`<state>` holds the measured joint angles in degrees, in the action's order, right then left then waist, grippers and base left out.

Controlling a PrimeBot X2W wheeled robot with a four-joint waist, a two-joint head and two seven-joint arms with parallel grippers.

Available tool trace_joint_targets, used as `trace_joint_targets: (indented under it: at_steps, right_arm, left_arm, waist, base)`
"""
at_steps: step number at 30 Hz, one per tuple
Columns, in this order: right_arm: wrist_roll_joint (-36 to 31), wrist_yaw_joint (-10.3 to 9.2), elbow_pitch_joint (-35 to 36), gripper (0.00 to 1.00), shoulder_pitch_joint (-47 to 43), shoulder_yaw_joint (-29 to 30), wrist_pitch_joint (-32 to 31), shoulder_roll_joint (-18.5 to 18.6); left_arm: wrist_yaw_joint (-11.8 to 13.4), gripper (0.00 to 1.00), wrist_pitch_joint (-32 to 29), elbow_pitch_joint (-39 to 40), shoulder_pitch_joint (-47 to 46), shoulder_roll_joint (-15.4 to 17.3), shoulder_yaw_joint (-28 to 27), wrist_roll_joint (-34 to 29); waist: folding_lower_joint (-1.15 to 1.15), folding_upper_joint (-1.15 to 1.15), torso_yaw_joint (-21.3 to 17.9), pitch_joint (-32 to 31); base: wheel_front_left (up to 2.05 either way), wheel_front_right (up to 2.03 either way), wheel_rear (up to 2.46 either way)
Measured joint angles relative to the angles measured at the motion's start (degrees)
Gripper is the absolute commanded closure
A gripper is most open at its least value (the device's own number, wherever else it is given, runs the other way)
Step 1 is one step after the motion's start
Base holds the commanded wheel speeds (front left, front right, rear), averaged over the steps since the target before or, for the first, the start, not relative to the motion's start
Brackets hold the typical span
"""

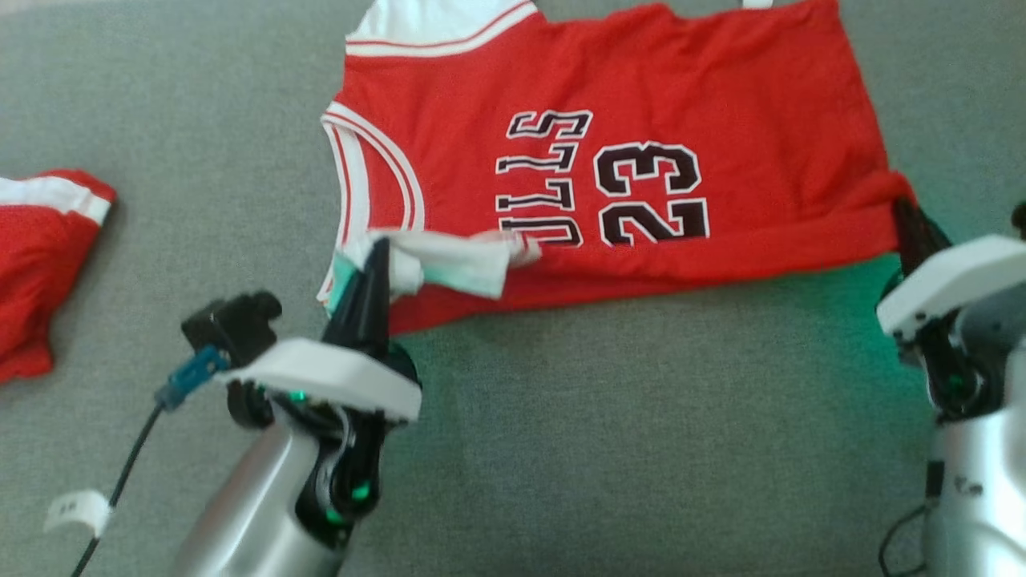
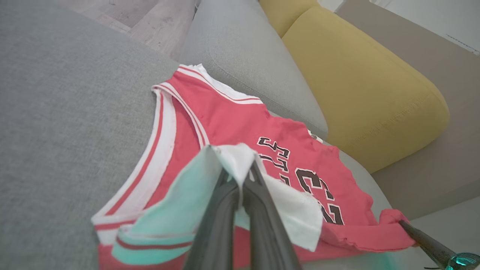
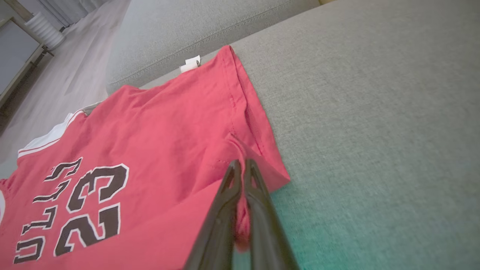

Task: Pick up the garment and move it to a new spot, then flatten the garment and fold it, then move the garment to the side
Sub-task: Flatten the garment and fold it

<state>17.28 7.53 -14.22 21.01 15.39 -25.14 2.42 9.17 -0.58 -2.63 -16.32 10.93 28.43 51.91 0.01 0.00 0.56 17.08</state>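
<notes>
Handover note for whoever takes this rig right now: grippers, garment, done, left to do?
Left gripper: shut on the jersey's strap edge, turned over onto its front.
Right gripper: shut on the hem corner.
The jersey lies spread on the sofa; another red garment lies off to the left.
Done: flattened, it seems; first fold begun.
Left: finish folding, move it aside.
</notes>
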Motion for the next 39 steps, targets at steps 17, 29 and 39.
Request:
trace_joint_targets:
  at_steps: [17, 29, 39]
  right_arm:
    - [6.51, 0.0, -7.1, 0.0, 7.23, -1.26, 12.34, 0.14]
    - [3.81, 0.0, 0.05, 0.0, -3.11, 1.46, 16.01, 0.13]
    - [-2.56, 0.0, 3.37, 0.0, -6.26, 0.27, 15.97, 0.12]
  left_arm:
    - [-5.7, 0.0, 10.47, -13.21, -9.2, -2.04, 0.24, -5.67]
    - [-0.3, 0.0, 12.55, -18.25, -0.41, 3.31, 4.28, -15.9]
    - [2.26, 0.0, 10.83, -25.48, -4.42, 2.0, 4.75, -17.06]
  waist:
    - [-0.01, 0.0, 0.52, 2.74]
    - [-0.03, 0.0, 0.81, -2.2]
    - [-0.02, 0.0, -0.94, -0.65]
  base:
    - [0.0, 0.0, 0.0]
    - [0.0, 0.0, 0.0]
    - [0.0, 0.0, 0.0]
